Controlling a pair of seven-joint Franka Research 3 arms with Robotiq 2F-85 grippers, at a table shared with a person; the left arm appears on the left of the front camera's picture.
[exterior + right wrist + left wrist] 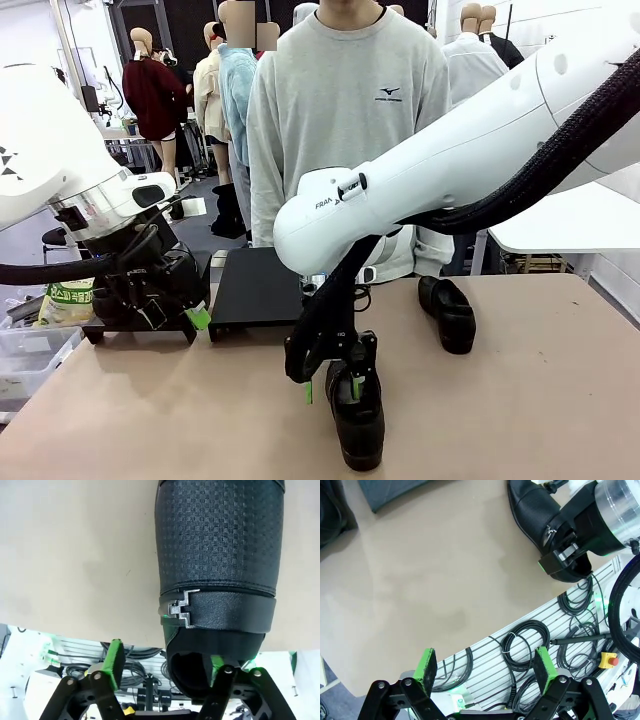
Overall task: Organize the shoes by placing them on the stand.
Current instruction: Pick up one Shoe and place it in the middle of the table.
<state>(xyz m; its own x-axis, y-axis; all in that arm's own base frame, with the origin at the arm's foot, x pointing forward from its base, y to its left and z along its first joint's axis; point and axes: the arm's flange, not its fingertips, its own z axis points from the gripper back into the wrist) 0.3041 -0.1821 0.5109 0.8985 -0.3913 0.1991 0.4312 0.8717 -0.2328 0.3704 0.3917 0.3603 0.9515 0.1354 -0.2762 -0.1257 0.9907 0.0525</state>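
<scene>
The right jaws are wide, one green finger (216, 664) at the opening of the near shoe (357, 425), the other outside it. The shoe lies on the counter (540, 400). The grab is just ending. Next they must come clear of the shoe. The left jaws hang wide and empty.

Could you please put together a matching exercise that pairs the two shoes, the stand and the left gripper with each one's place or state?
Things:
1. near shoe
2. far shoe
3. stand
4. left gripper

Places or states:
A. open, holding nothing
B. straddled at its opening by the right gripper
C. black and flat, in front of the person
D. alone on the right side of the table

Pairs: 1-B, 2-D, 3-C, 4-A
</scene>
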